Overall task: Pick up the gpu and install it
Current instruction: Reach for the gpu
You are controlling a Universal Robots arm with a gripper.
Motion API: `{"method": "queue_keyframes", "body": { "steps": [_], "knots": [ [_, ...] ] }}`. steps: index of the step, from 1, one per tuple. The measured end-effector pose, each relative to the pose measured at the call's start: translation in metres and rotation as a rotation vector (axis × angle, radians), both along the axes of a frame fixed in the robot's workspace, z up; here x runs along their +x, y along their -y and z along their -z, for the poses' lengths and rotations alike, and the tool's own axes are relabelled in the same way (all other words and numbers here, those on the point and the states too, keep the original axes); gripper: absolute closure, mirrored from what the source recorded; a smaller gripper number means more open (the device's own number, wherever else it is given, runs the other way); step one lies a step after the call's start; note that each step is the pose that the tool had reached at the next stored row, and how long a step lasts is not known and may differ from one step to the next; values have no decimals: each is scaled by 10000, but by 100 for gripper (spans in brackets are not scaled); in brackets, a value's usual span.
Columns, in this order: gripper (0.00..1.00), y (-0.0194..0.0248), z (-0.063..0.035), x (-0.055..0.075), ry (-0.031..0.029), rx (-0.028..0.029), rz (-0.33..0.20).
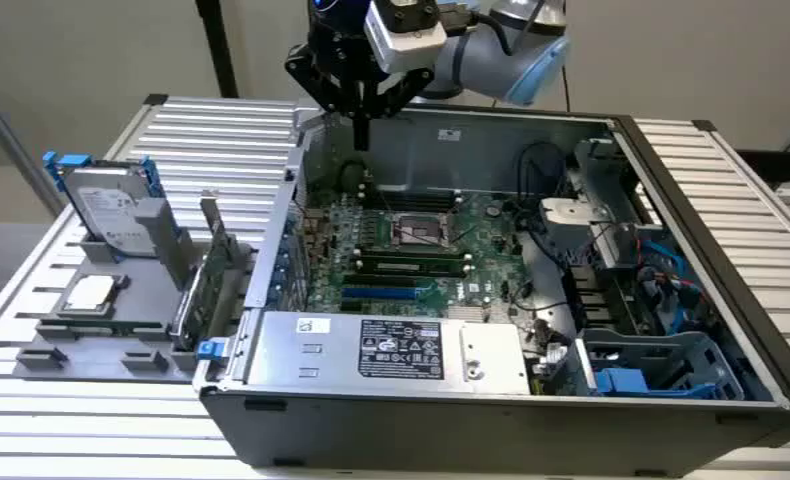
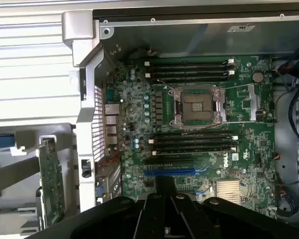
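Note:
The gpu (image 1: 208,275) stands on edge in a grey holder (image 1: 102,345) outside the case, at the exterior view's left. It is a thin card with a green board face and a silver end bracket, and the wrist view shows it as a green strip (image 2: 52,181). My gripper (image 1: 363,135) hangs above the far left corner of the open computer case (image 1: 502,410), well away from the gpu. Its fingers are shut together with nothing between them. In the wrist view my gripper (image 2: 164,189) is over the motherboard (image 2: 199,129), just by the blue expansion slot (image 2: 172,172).
A silver hard drive with blue rails (image 1: 115,215) and a small CPU chip (image 1: 91,292) sit in the same holder. Inside the case are a power supply (image 1: 395,350), cables and a blue drive cage (image 1: 649,365). The case walls rise around the motherboard.

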State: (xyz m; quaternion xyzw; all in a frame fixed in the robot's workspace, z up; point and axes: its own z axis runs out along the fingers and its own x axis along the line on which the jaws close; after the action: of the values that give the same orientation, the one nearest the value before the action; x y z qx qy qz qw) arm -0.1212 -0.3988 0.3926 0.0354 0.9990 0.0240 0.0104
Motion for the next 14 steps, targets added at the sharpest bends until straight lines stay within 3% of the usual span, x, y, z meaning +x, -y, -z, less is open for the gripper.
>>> {"method": "queue_keyframes", "body": {
  "steps": [12, 14],
  "knots": [
    [100, 0, 0, -6, 0, 0, 1],
    [100, 18, -2, -40, -3, -3, 0]
  ]
}}
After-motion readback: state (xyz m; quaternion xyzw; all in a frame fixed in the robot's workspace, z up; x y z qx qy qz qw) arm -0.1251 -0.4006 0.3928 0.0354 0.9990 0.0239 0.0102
